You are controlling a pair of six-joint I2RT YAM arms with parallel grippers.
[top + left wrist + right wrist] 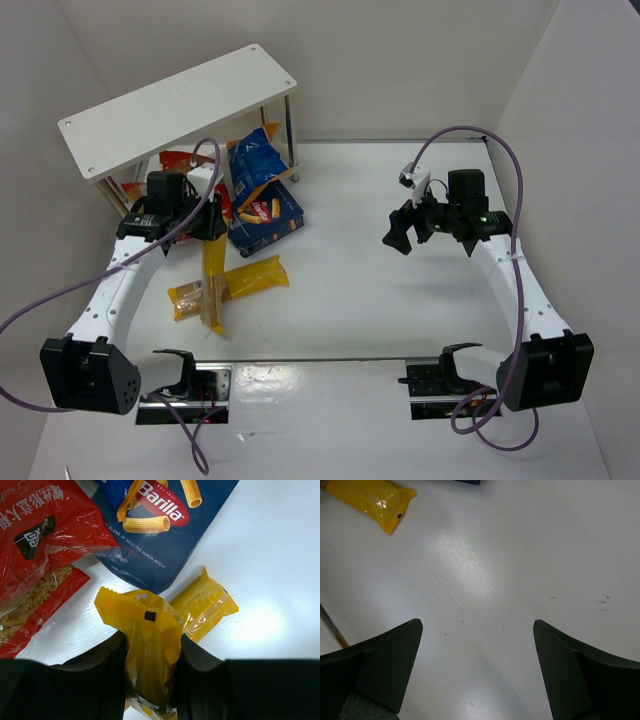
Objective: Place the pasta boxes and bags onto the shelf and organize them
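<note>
My left gripper [208,226] is shut on the top end of a long yellow spaghetti pack [212,288], which hangs down from it to the table. In the left wrist view the pack [150,655] is pinched between my fingers [107,655]. A second yellow pack [250,277] lies flat behind it and also shows in the left wrist view [202,605]. The dark-blue pasta box [272,222] lies beside a blue bag [257,160]. Red bags [178,160] lie under the white shelf [175,112]. My right gripper [404,228] is open and empty above bare table.
The shelf stands on thin metal legs [290,138] at the far left by the wall. White walls close in the table at the back and on both sides. In the right wrist view the lying yellow pack's end [370,499] shows at the top left.
</note>
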